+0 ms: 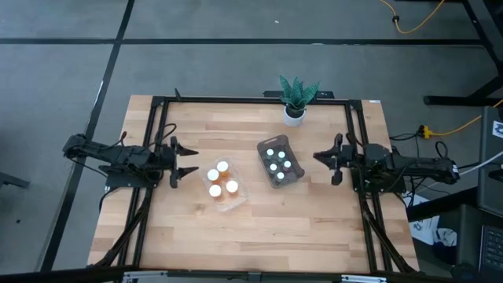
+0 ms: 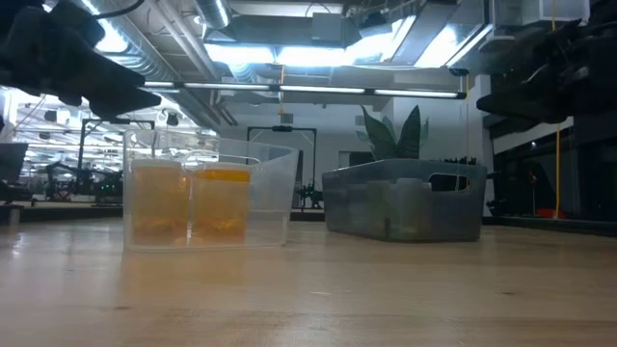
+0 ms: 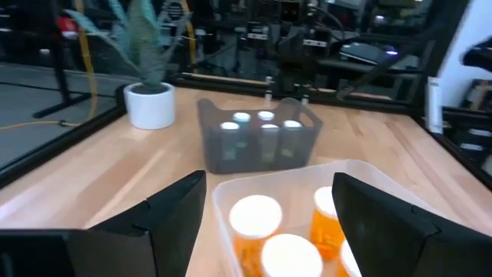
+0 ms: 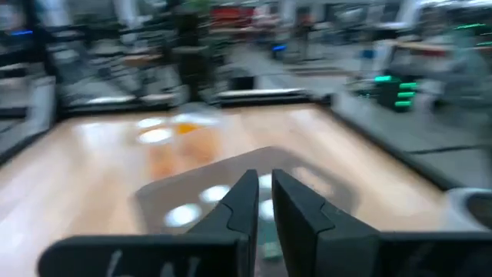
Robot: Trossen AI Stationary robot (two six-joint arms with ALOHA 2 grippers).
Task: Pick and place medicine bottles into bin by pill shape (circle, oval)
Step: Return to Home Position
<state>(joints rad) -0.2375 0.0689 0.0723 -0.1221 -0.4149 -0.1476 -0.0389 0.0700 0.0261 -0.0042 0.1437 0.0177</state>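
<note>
A clear tray (image 1: 222, 186) near the table's middle holds several amber bottles with white caps (image 1: 223, 167). It also shows in the left wrist view (image 3: 307, 185) and the low view (image 2: 207, 198). To its right, a smoky dark grey tray (image 1: 280, 163) holds several small white-capped bottles (image 1: 275, 167). My left gripper (image 1: 191, 160) hovers just left of the clear tray, open and empty, pointing at it (image 3: 270, 178). My right gripper (image 1: 317, 156) hovers just right of the grey tray, shut and empty, pointing at it (image 4: 264, 178).
A white pot with a green plant (image 1: 296, 98) stands at the table's far edge, behind the grey tray. Bare wooden tabletop (image 1: 259, 236) lies toward the near edge. A black frame (image 1: 236, 100) runs around the table.
</note>
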